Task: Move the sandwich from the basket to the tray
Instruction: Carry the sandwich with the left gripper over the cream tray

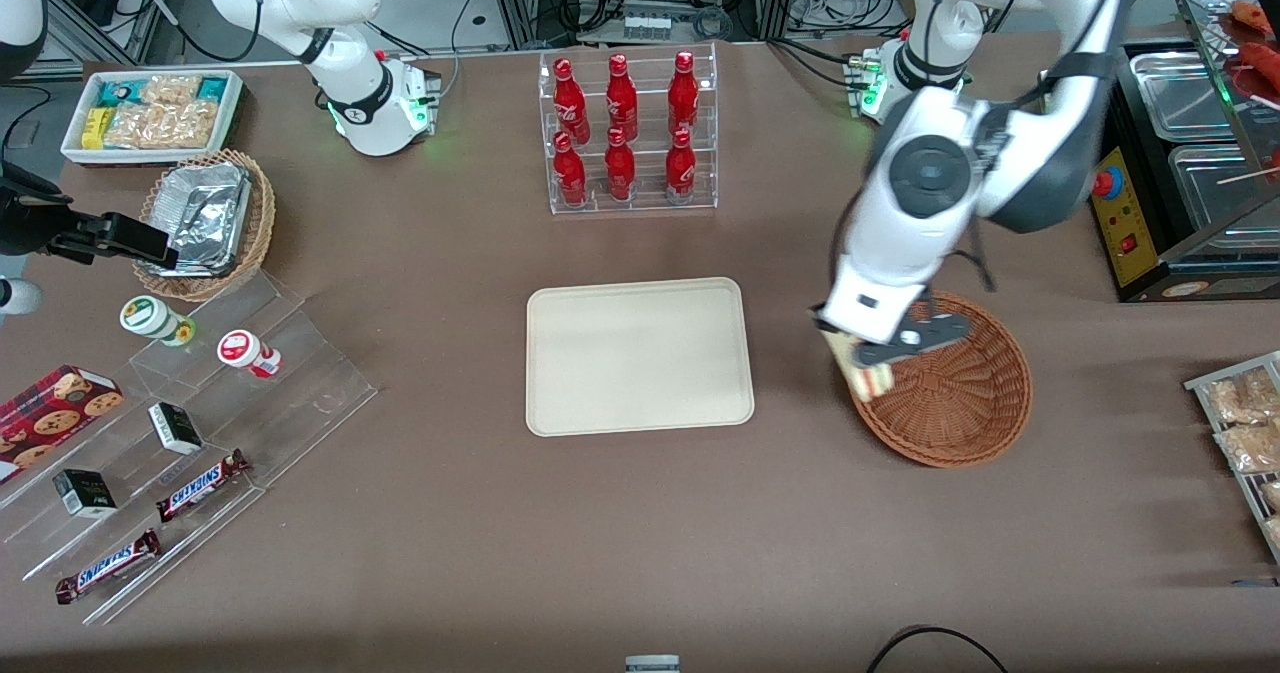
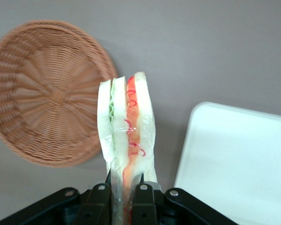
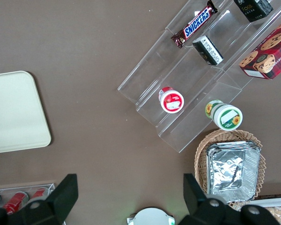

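Tray (image 1: 640, 355) sits bare mid-surface. Claw (image 1: 868, 355) hangs over the basket (image 1: 950, 383) rim nearest the tray, clamped on the sandwich (image 1: 866, 377), which is lifted clear. Risks: grip is only on one narrow end of the wedge (image 2: 126, 136), and the wrap looks slick. It could pivot or slip out mid-carry, landing on the surface short of the tray.

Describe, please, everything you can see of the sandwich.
The sandwich is a thin wedge of pale white bread in clear wrap, with a green layer and a red-orange layer along its cut edge. The gripper holds it at one end, jaws shut on it, clear of the table. It hangs above the reddish-brown basket's rim, on the side nearer the cream tray, touching neither.
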Available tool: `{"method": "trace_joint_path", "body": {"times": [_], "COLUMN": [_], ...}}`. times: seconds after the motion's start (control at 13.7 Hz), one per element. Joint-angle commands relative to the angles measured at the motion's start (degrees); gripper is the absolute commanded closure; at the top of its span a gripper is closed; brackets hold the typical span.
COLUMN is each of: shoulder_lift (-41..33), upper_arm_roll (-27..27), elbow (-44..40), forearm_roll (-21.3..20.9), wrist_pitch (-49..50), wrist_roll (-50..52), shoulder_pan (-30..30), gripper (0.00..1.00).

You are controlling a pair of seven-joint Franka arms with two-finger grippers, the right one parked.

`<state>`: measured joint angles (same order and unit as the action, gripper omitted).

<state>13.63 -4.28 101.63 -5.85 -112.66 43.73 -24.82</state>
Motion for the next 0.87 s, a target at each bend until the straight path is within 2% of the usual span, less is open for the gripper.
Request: {"method": "trace_joint_path", "body": {"times": [0.0,0.51,0.8], "shoulder_lift": [7.61,21.94,25.82], "upper_arm_roll": [0.59,-0.11,-0.12], "elbow": [-8.7,-22.42,-23.76], "forearm_roll": [-0.04,0.58,0.49], "wrist_pitch": [1.3,1.12,-1.5], "wrist_roll": [0.56,0.74,0.13], "shoulder_pan": [-3.73,-12.88,-15.95], "gripper": [1.0,1.0,1.0]}}
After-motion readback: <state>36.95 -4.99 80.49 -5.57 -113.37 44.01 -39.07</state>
